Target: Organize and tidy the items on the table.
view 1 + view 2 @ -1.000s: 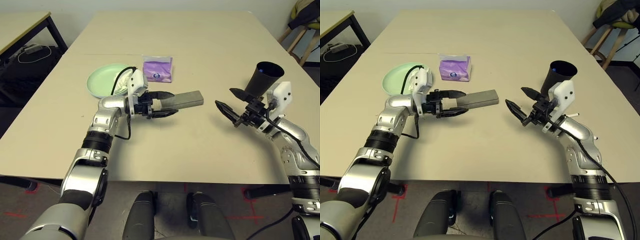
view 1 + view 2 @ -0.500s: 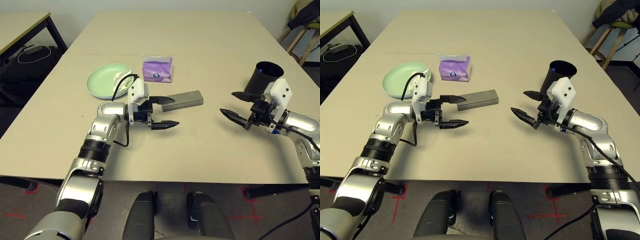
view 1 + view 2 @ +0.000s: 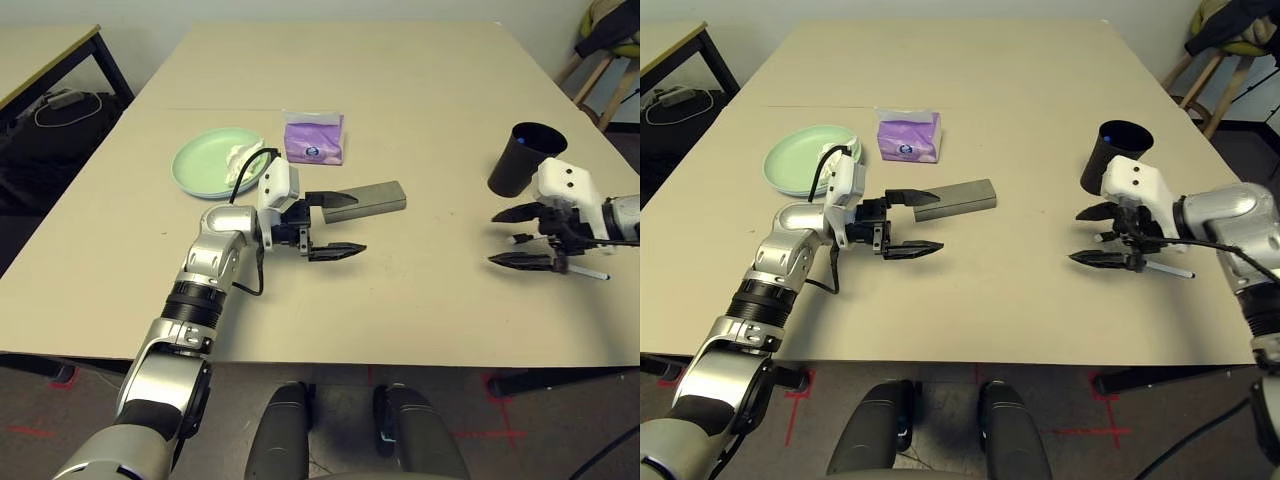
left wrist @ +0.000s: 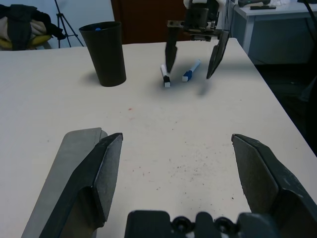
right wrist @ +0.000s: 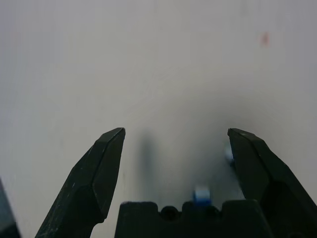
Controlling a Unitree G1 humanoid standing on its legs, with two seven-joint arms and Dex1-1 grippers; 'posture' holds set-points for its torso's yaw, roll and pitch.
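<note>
Your surface (image 3: 400,80) has wide bare room across its far half and along the near edge between the two arms; the middle strip between the tools is also bare. The things sit in two groups, well in from the edges on the left side, close to the right edge on the other.

Your left tool (image 3: 330,225) is spread wide and holds nothing. It points level toward the right side, and its far finger lies just beside the near end of the grey case (image 3: 365,197); you cannot tell whether they touch.

Your right tool (image 3: 1095,236) is also spread wide and empty. It hangs near the right edge, just above two white pens (image 4: 178,75) that lie side by side on the surface, with one finger either side of the right one in the left wrist view.

Counted:
- one pale green plate (image 3: 205,160) toward the left edge, with one crumpled tissue (image 3: 243,158) on its right rim
- one purple pack (image 3: 315,138) just right of the plate
- one case, in front of the pack
- one black cup (image 3: 522,159), upright, just behind the right tool
- two pens
</note>
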